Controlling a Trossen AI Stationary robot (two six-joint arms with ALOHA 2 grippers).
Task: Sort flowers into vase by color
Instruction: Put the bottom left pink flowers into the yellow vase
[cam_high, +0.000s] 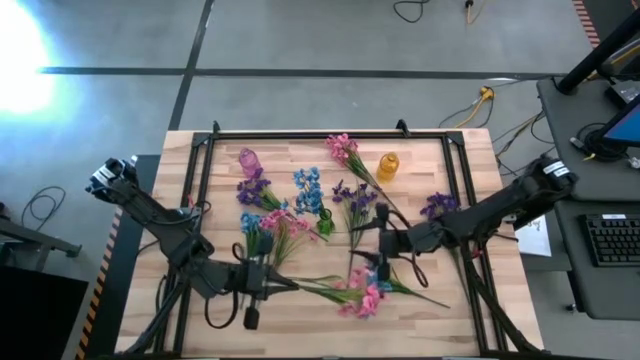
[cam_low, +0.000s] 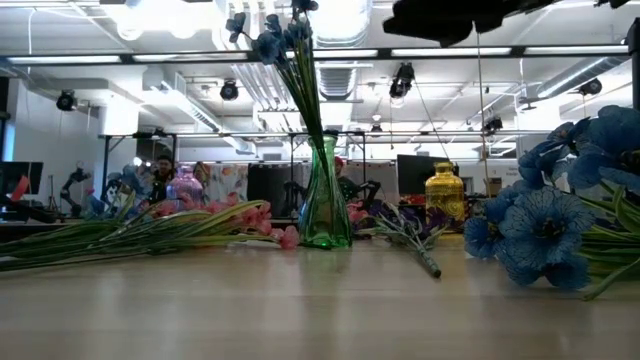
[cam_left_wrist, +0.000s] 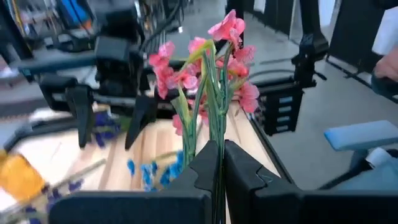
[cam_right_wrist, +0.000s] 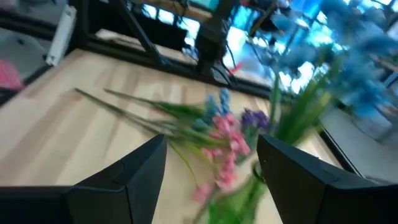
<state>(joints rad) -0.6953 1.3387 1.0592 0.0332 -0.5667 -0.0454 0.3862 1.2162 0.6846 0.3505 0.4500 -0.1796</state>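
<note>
My left gripper (cam_high: 256, 274) (cam_left_wrist: 217, 171) is at the near left of the table, shut on a pink sprig (cam_left_wrist: 211, 74). Its blossoms (cam_high: 285, 222) lie toward my right gripper. The green vase (cam_high: 323, 226) (cam_low: 325, 212) stands upright mid-table with blue flowers (cam_low: 275, 40) in it. My right gripper (cam_high: 376, 258) (cam_right_wrist: 214, 177) is open, hovering over a purple sprig and a blue one lying on the table. A pink vase (cam_high: 248, 160) and a yellow vase (cam_high: 387, 166) (cam_low: 445, 195) stand farther back. My left gripper pinches the pink sprig's green stems (cam_left_wrist: 217, 146) between its two fingers (cam_left_wrist: 205, 168), several stems together. The stems run on past the fingertips, along the fingers. The blossoms (cam_left_wrist: 233, 37) stand out beyond the gripper, above the table top in the wrist view.
Loose sprigs lie around the vases: purple ones (cam_high: 252, 190) (cam_high: 352, 200) (cam_high: 437, 206), blue ones (cam_high: 308, 190) (cam_high: 250, 232) and a pink one (cam_high: 341, 148). A dark frame (cam_high: 330, 133) borders the table. Bare wood shows at the near left corner (cam_high: 160, 330).
</note>
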